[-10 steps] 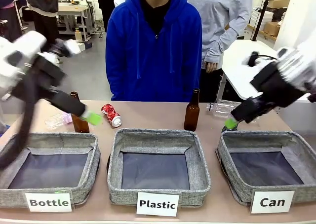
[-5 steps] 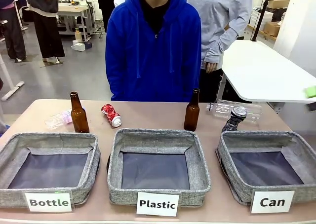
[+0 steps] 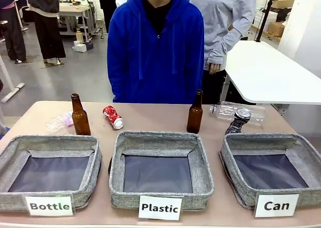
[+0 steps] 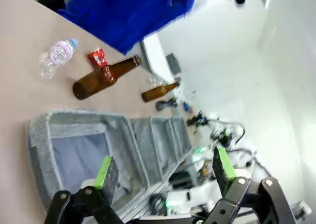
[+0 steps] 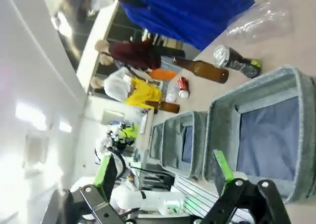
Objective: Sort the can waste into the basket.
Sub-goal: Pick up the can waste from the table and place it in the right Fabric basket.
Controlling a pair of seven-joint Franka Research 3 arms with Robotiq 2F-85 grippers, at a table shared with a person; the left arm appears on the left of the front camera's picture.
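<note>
Two crushed cans lie on the table behind the baskets: a red can at the left, and a dark can leaning at the far edge of the basket labelled "Can" on the right. That basket holds nothing. My left gripper hangs open high above the "Bottle" end of the basket row, far from both cans. My right gripper is open too, high over the "Can" basket's near side, with nothing between its fingers.
Grey baskets labelled "Bottle" and "Plastic" stand left and centre. Two brown glass bottles stand upright behind them, with clear plastic bottles lying nearby. A person in a blue hoodie stands at the far side.
Both arms have pulled back out of the front view. The dark can, earlier hidden behind the right gripper, now stands uncovered. The objects on the table have not moved.
</note>
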